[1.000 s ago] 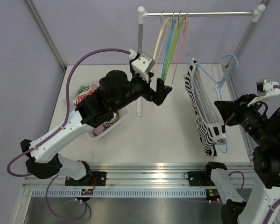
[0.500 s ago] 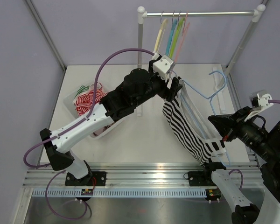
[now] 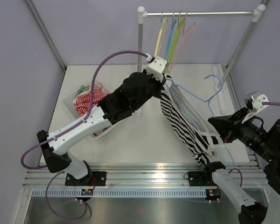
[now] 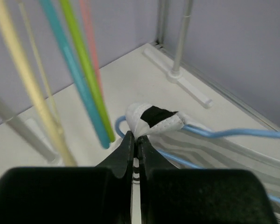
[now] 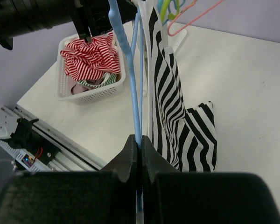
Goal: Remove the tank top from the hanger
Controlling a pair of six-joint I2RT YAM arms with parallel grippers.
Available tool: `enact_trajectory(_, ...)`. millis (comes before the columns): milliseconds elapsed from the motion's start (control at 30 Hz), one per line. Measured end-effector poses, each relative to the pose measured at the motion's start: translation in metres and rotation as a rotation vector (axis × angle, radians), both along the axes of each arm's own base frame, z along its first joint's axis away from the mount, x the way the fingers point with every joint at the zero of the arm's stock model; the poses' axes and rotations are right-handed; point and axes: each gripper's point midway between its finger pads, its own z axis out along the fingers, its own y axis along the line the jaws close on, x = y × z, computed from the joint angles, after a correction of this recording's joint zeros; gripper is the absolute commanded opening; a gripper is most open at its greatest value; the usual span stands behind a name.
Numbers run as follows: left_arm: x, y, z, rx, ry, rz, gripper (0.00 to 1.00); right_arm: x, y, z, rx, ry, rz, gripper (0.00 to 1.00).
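- Fabric of the tank top (image 3: pixel 183 127), in black and white stripes, is stretched as a long band over the table (image 3: pixel 130 140), still on the light blue hanger (image 3: pixel 199 97).
- Its long axis runs on a diagonal in the top view: one strap end is high, far and toward the left, and the other is near and toward the right, with the hem hanging down between them.
- In the right wrist view the hem end (image 5: pixel 198 140) seems to lie on the table, but I cannot tell this for sure.
- The hook of the hanger points to the far right side, free in the air.
- The left tool (image 3: pixel 166 84) is at the upper end of the garment. Its fingers are pressed together on the white-edged strap (image 4: pixel 154 119), and a blue wire of the hanger (image 4: pixel 233 134) passes just beside it.
- The right tool (image 3: pixel 220 132) is at the other strap end, to the right of the cloth. It is clamped on the blue bar of the hanger (image 5: pixel 126 56), with the stripes (image 5: pixel 168 107) just beside the bar.
- Behind, coloured hangers (image 3: pixel 170 37) hang from the rail (image 3: pixel 200 14).
- At the left, a white basket (image 3: pixel 70 103) with red striped clothes stands on the table, well apart from the garment.
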Motion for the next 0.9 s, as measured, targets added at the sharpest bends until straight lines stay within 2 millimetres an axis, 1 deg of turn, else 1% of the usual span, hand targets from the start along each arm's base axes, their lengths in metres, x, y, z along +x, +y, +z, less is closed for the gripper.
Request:
enact_trajectory(100, 0.005, 0.04, 0.001, -0.012, 0.036, 0.157, 0.0, -0.004, 0.007, -0.003, -0.046, -0.016, 0.083, 0.0)
enact_trajectory(133, 0.007, 0.05, 0.003, -0.014, 0.041, 0.194, 0.0, -0.005, 0.009, -0.004, -0.06, -0.023, 0.113, 0.0)
enact_trajectory(267, 0.026, 0.127, 0.013, -0.116, 0.118, 0.405, 0.0, -0.01, 0.018, -0.003, -0.109, -0.065, 0.213, 0.0)
enact_trajectory(300, 0.026, 0.142, 0.014, -0.149, 0.138, 0.434, 0.0, -0.009, 0.02, -0.002, -0.117, -0.078, 0.233, 0.0)
enact_trajectory(333, 0.025, 0.154, 0.014, -0.172, 0.156, 0.449, 0.0, -0.008, 0.023, 0.001, -0.121, -0.092, 0.25, 0.0)
enact_trajectory(400, 0.017, 0.168, 0.013, -0.209, 0.184, 0.454, 0.0, -0.004, 0.026, 0.003, -0.128, -0.111, 0.267, 0.0)
enact_trajectory(467, 0.011, 0.174, 0.01, -0.226, 0.206, 0.437, 0.0, -0.001, 0.029, 0.003, -0.13, -0.114, 0.274, 0.0)
enact_trajectory(533, 0.005, 0.174, 0.005, -0.238, 0.22, 0.397, 0.0, 0.005, 0.031, 0.002, -0.121, -0.123, 0.271, 0.0)
enact_trajectory(633, -0.005, 0.169, -0.014, -0.24, 0.241, 0.311, 0.0, 0.01, 0.035, 0.0, -0.08, -0.162, 0.265, 0.0)
enact_trajectory(700, -0.017, 0.159, -0.029, -0.244, 0.252, 0.211, 0.0, 0.013, 0.041, 0.002, -0.019, -0.215, 0.271, 0.0)
enact_trajectory(767, -0.032, 0.145, -0.041, -0.246, 0.262, 0.093, 0.0, 0.017, 0.05, 0.006, 0.05, -0.26, 0.29, 0.0)
enact_trajectory(833, -0.052, 0.125, -0.051, -0.24, 0.266, -0.041, 0.0, 0.024, 0.062, 0.016, 0.133, -0.31, 0.323, 0.0)
enact_trajectory(900, -0.077, 0.101, -0.057, -0.227, 0.256, -0.193, 0.0, 0.034, 0.073, 0.028, 0.211, -0.348, 0.35, 0.0)
